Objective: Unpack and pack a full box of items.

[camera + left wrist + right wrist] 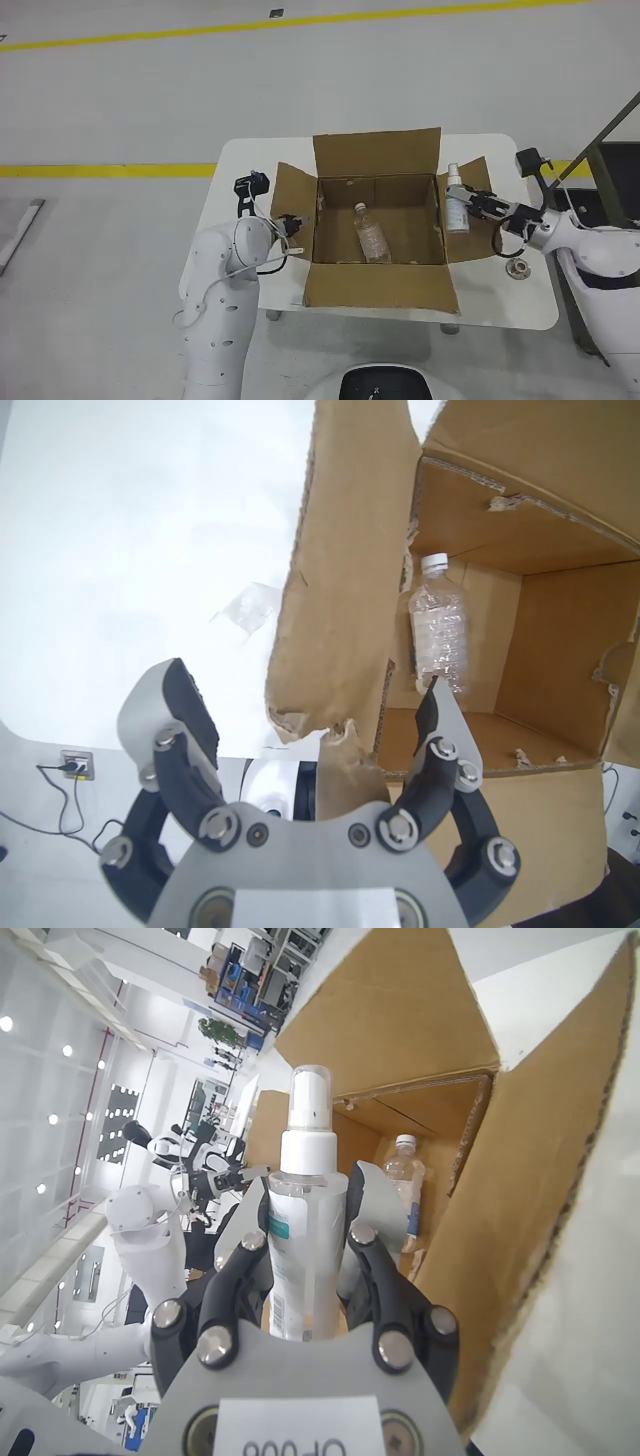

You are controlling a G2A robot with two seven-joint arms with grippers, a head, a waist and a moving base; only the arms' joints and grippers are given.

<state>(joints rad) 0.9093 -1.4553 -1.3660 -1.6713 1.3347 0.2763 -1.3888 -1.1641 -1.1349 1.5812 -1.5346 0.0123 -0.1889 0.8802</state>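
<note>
Looking down from the top view, the box (376, 156) sits mid-table with all four flaps folded out, and one water bottle (372, 238) lies on its floor. At the box's 3 o'clock the right gripper (468, 207) pinches a spray bottle (456, 205) above the side flap, and at 9 o'clock the left gripper (292, 225) waits by the opposite flap. With one item inside and one in hand, I judge the job is somewhere in the middle; whether the spray bottle is going in or coming out cannot be told. The white table (500, 300) carries a small ring-shaped object (519, 268) at the box's 4 o'clock, and grey floor with yellow lines surrounds it. In the left wrist view, the left gripper (305, 680) is spread, the torn flap (340, 600) standing between its fingers, with the water bottle (440, 635) beyond and a clear plastic scrap (245, 610) on the tabletop. In the right wrist view, the right gripper (310, 1193) clamps the spray bottle (307, 1238) by its body, the water bottle (407, 1183) lying inside the box; behind is a bright hall with shelving and other robots.
</note>
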